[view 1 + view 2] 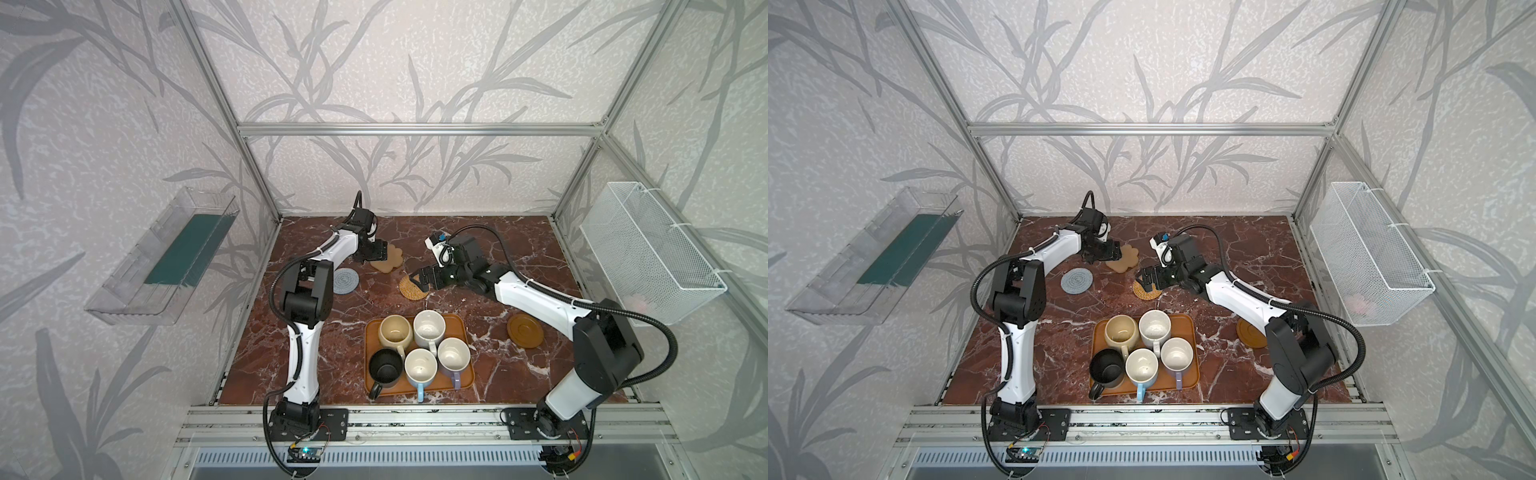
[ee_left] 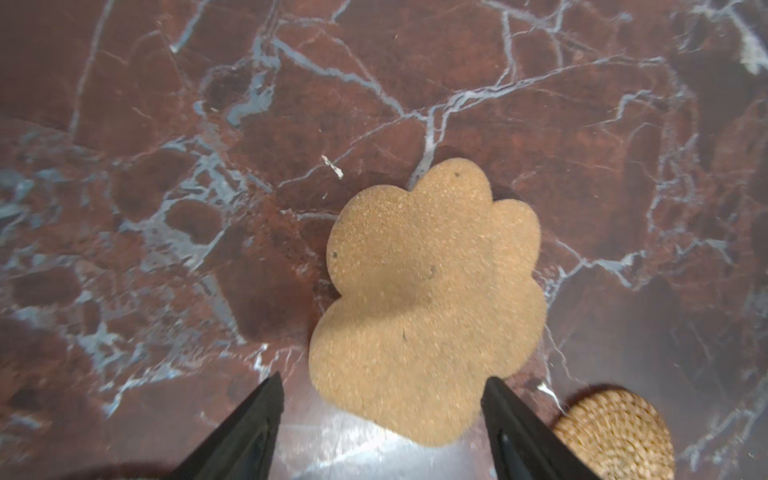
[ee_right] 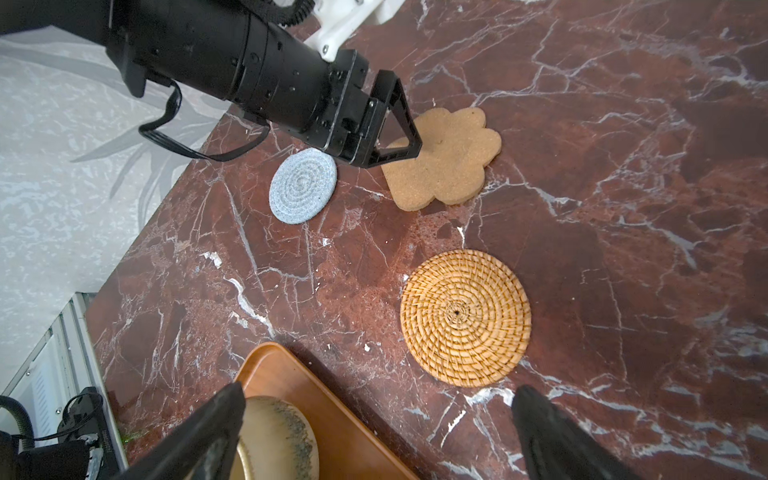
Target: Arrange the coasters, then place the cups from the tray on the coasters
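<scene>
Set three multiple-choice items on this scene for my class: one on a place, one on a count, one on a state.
1. Where do the cups stand? A on the tray; B on the coasters; C in the wire basket.
2. How many cups are there? A three; B five; C seven.
3. The right tool is: A shut on a cup; B open, empty; C shut on a coaster.
Key: 1 A, all sit within the tray's rim. 2 B, five rims show in both top views. 3 B, its fingers stand wide apart.
</scene>
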Robot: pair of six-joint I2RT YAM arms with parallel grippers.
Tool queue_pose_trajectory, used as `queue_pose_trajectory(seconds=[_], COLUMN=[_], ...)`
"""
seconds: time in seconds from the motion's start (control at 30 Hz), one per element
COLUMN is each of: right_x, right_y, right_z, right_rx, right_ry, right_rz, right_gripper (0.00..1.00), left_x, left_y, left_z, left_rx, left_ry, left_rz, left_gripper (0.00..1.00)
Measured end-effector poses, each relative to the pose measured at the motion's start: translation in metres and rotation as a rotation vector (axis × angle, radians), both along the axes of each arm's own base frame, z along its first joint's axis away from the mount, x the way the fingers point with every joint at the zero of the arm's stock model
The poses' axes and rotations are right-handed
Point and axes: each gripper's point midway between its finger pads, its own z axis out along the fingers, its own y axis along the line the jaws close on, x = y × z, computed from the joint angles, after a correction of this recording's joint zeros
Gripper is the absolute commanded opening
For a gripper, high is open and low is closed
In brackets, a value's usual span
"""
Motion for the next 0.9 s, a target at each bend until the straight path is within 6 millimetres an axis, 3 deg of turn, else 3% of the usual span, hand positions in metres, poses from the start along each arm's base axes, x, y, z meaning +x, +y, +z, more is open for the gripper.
queue_pose_trajectory(seconds=[0.3,0.47,0.57,0.9], right_x=[0.0,0.0,0.0,-0.001], right_y=[0.002,0.001,0.0,-0.002], right_z=[-0.003,-0.003,-0.004,-0.006], right_rx=[0.002,0.0,-0.004,-0.009], right_ry=[0.011,0.016,0.02,0.031], right_rz=[0.009,0.008,0.006,0.003], right_gripper=[0.99,0.99,0.99,0.99], left_x=[0.015,0.018,0.022,0.012], left_y=[-0.004,-0.008,-0.009,-0.003], left_z=[-0.002,-0.015,-0.018,-0.024], left_rx=[0.01,0.023,0.031,0.127], left_ry=[-0.003,0.033,0.035,0.074], left_rz=[0.01,0.015,0.025,0.065], left_gripper=[0.72,0.7,0.64,0.55])
